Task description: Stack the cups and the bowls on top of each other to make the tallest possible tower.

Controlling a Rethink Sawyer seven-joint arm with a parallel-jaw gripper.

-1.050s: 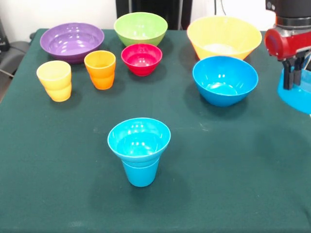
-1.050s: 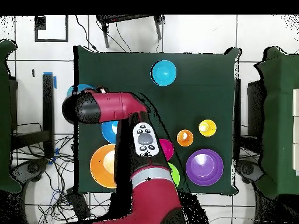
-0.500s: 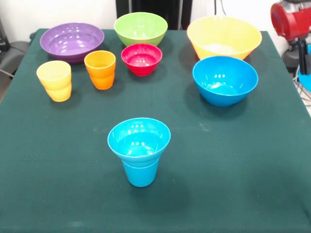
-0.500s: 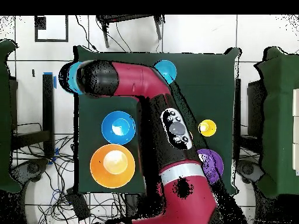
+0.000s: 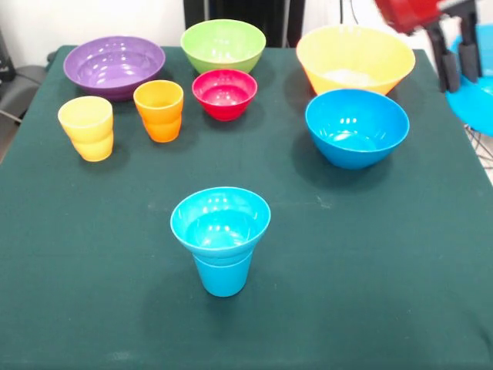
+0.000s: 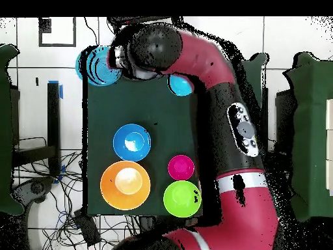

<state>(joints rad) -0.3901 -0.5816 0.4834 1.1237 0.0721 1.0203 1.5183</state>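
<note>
My gripper is clamped on the rim of a blue bowl, carried in the air past the desk edge. To seat it well I judge I must centre it level above the tower, well away across the desk, then lower straight. Count: three cups, one under the tower; seven bowls, three blue.

Table: dark green cloth covers it edge to edge.
Floor: pale tiles with dark seams, loose cables trailing beside the table.
Back wall: white.
Sides: green-draped furniture.
</note>
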